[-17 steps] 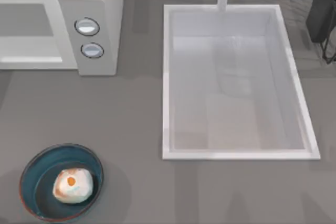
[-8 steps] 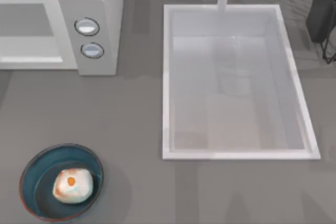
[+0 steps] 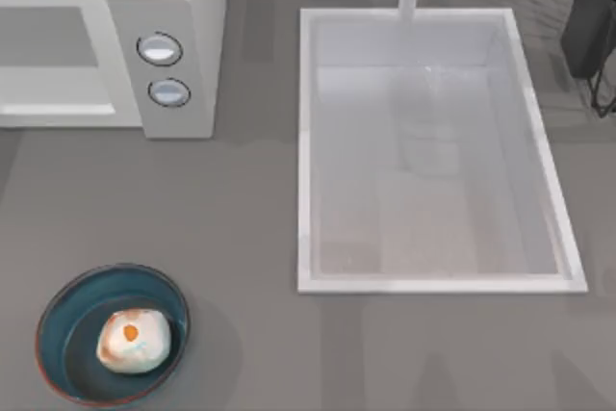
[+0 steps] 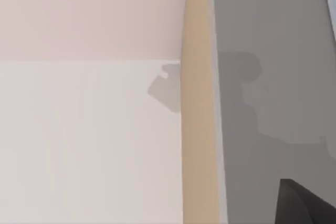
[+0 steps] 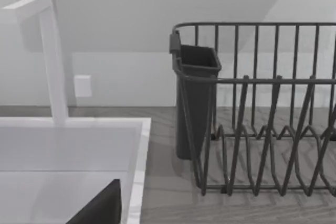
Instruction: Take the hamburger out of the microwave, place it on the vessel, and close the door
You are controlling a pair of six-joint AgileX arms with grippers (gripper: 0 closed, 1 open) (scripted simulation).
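The small whitish-tan hamburger [image 3: 134,340] is sitting in the teal-blue, brown-rimmed bowl [image 3: 67,315] near the grey table's [image 3: 241,238] left front edge; the white boxy microwave's [image 3: 183,7] white-framed mesh door [image 3: 53,64] is standing open; pincer spread cannot be told.

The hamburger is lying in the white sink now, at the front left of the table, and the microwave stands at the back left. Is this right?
Not quite. In the top view the hamburger lies in the teal bowl at the front left of the table, not in the white sink, which sits further right. The microwave does stand at the back left.
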